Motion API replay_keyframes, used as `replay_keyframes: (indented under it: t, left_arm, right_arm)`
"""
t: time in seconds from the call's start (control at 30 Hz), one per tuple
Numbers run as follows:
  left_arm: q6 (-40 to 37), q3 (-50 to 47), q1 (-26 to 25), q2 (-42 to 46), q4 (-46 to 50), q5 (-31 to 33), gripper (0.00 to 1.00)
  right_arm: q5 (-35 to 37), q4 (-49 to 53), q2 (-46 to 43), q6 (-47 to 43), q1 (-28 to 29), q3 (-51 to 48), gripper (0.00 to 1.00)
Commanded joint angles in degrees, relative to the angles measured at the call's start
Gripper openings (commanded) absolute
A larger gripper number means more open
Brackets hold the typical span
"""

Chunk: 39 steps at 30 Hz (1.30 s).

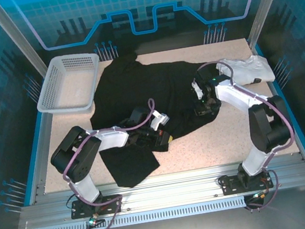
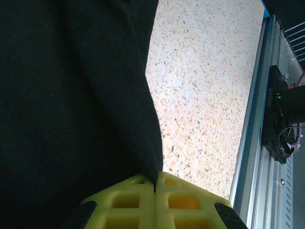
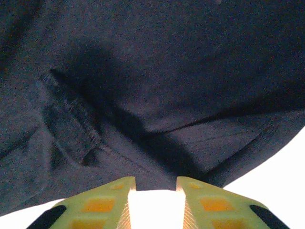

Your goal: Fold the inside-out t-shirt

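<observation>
**Shirt not yet folded: the work is at an early stage**

The black t-shirt (image 1: 137, 91) lies in the middle of the table (image 1: 215, 145), spread out but uneven. It has wrinkles, a crooked outline, and one loose flap that reaches toward the near edge on the left side. I see no clean fold in it, so in my judgement almost all of the folding is left to do.

The left gripper (image 1: 160, 135) is low at the near edge of the t-shirt. In the left wrist view its yellow fingers (image 2: 128, 198) are pressed together with a thin edge of black cloth pinched between them, so this one has a hold on the shirt.

The right gripper (image 1: 202, 105) sits on the right part of the t-shirt. In the right wrist view its fingers (image 3: 107, 198) stand apart with a bright gap between them. A hem of the cloth lies just in front of the tips, and nothing is caught yet.

A white basket (image 1: 58, 108) stands at the far left and a small white garment (image 1: 249, 67) lies at the far right, just beside the t-shirt.

What remains, as I judge it, is to smooth the cloth flat, bring the sides in and double it over.
</observation>
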<state>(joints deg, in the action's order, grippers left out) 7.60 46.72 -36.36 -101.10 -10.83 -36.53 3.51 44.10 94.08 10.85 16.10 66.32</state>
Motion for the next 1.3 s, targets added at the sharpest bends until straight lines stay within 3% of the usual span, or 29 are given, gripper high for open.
replay_keyframes:
  t: [0.0,0.27,0.63,0.8,1.1,1.27]
  left_arm:
    - [-0.12,-0.01,0.13,-0.67,0.2,-2.4,0.0]
    - [0.14,-0.22,0.06,-0.6,-0.12,-2.67,0.0]
    - [0.02,-0.31,0.14,-0.35,-0.38,-2.67,0.0]
    - [-0.05,-0.33,0.19,-0.32,-0.33,-2.58,0.0]
    - [-0.18,-0.48,0.09,-0.35,-0.28,-2.31,0.0]
    - [-0.13,-0.34,0.18,-0.68,-0.41,-2.23,0.0]
  right_arm:
    - [-5.0,-4.46,-2.99,0.08,1.64,-3.16,0.34]
    - [0.77,-6.94,1.06,-4.0,6.89,-0.28,0.42]
    - [8.75,-5.16,8.86,-8.22,10.24,6.23,0.44]
    - [9.91,-4.9,10.96,-9.16,10.28,8.09,0.41]
    - [9.42,-3.38,12.33,-8.94,9.16,9.26,0.26]
    - [8.17,-2.27,12.99,-8.48,8.56,9.26,0.27]
